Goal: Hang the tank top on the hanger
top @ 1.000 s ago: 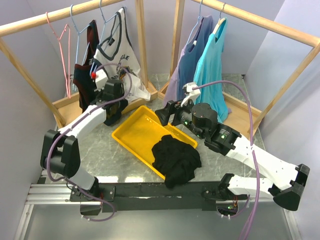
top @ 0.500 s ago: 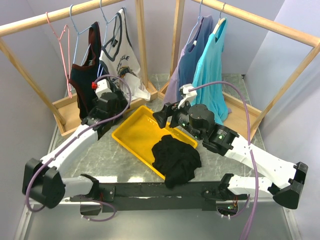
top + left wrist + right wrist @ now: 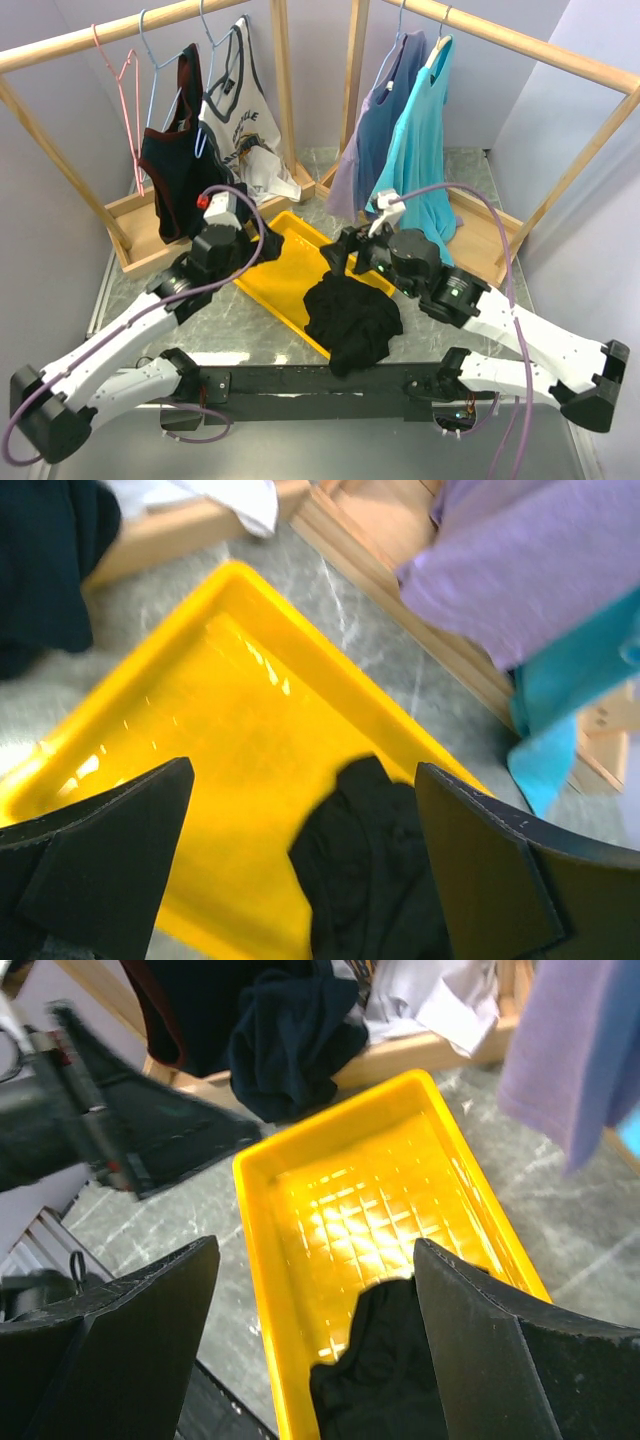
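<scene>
The dark navy tank top (image 3: pixel 172 160) with maroon trim hangs on the left rack, draped on the light-blue wire hanger (image 3: pixel 157 80); its lower part bunches on the wooden base. It also shows in the right wrist view (image 3: pixel 285 1030) and at the top left of the left wrist view (image 3: pixel 45 560). My left gripper (image 3: pixel 245 262) is open and empty over the yellow tray's left side, apart from the tank top; its jaws (image 3: pixel 300 780) stand wide. My right gripper (image 3: pixel 335 255) is open and empty over the tray (image 3: pixel 315 1260).
A yellow tray (image 3: pixel 275 270) lies mid-table with a plain black garment (image 3: pixel 350 320) spilling over its near edge. A pink hanger (image 3: pixel 125 80) and a white tank top (image 3: pixel 245 120) hang on the left rack. Lavender-blue (image 3: pixel 385 120) and teal (image 3: pixel 420 130) tops hang on the right rack.
My left arm has drawn back from the tank top on the rack and moved towards the tray. The tank top stays hanging. My right gripper shifted slightly right.
</scene>
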Available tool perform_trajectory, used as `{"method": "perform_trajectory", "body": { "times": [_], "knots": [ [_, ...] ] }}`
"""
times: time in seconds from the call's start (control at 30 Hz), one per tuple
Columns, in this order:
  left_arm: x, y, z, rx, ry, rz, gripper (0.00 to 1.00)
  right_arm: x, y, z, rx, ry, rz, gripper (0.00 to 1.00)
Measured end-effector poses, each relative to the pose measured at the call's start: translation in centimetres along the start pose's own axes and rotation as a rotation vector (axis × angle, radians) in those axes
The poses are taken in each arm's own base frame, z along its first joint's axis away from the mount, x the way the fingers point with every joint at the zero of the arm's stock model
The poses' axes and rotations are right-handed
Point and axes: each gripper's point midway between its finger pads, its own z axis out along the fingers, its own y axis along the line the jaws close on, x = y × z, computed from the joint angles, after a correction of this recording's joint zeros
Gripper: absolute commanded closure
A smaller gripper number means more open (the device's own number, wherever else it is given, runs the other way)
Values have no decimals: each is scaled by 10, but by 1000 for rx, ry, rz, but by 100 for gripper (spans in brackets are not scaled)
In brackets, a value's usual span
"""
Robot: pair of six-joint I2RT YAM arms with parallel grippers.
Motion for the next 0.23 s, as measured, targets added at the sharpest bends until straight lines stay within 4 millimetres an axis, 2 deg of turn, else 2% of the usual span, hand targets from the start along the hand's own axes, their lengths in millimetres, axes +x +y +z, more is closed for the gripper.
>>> {"method": "perform_trajectory", "body": {
  "times": [0.23],
  "knots": [
    [14, 8, -26, 35, 12, -43, 0, 23, -18, -20, 22, 13, 32, 14]
  ]
}}
